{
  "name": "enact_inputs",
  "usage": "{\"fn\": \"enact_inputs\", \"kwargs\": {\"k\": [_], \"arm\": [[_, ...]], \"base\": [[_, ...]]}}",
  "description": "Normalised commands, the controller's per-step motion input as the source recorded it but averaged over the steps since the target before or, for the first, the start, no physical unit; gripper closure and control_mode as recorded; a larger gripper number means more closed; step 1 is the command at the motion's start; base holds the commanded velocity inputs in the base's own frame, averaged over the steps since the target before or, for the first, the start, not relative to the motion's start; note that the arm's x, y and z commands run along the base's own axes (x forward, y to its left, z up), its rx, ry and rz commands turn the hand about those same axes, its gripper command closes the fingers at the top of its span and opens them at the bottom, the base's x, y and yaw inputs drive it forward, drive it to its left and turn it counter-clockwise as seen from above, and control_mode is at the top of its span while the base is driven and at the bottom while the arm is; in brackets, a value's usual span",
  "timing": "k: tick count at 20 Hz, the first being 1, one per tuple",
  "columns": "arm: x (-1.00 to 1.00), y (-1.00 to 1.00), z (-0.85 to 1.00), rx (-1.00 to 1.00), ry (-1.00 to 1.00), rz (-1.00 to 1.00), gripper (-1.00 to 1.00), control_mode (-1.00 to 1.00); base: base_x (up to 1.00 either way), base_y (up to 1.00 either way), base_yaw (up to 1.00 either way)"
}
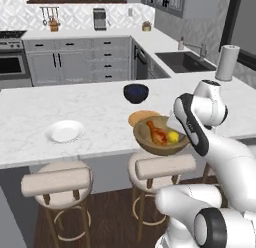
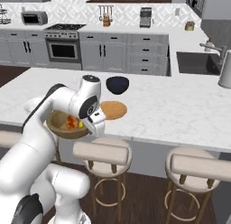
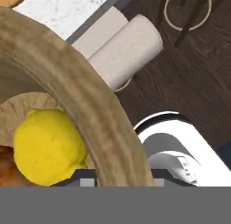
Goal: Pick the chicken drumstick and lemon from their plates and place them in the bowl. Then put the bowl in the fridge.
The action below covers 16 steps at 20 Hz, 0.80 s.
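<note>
We are seeing the wooden bowl (image 1: 161, 137) in the middle right of the left base view, lifted over the front edge of the desk (image 1: 100, 117) and above a stool (image 1: 165, 167). It is tan-brown with a thick rim and a lighter inside. The claw (image 3: 119, 175) is clamping on the rim of the bowl, at the bottom of the hand view.

Inside the bowl, the chicken drumstick (image 1: 157, 133) is lying, orange-brown, with its thin bone pointing to the upper left. The lemon (image 1: 173, 137), small and bright yellow, is sitting just beside it on the right, touching it.

Behind the bowl, the tan wooden plate (image 1: 140, 116) is resting on the desk. The white plate (image 1: 64, 131) is lying well apart, at the left. A dark bowl (image 1: 136, 93) is standing further back, in the middle of the frame.
</note>
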Motion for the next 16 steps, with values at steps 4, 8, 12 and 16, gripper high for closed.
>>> {"fn": "enact_inputs", "kwargs": {"k": [4, 8, 12, 16], "arm": [[0.00, 0.00, 0.00, 0.00, 0.00, 0.00, 1.00, 1.00], [0.00, 0.00, 0.00, 0.00, 0.00, 0.00, 1.00, 1.00], [0.00, 0.00, 0.00, 0.00, 0.00, 0.00, 1.00, 1.00], [0.00, 0.00, 0.00, 0.00, 0.00, 0.00, 1.00, 1.00]], "base": [[-0.47, 1.00, 0.05], [-0.06, 1.00, 0.03], [0.00, 1.00, 0.00], [0.00, 1.00, 0.00]]}}
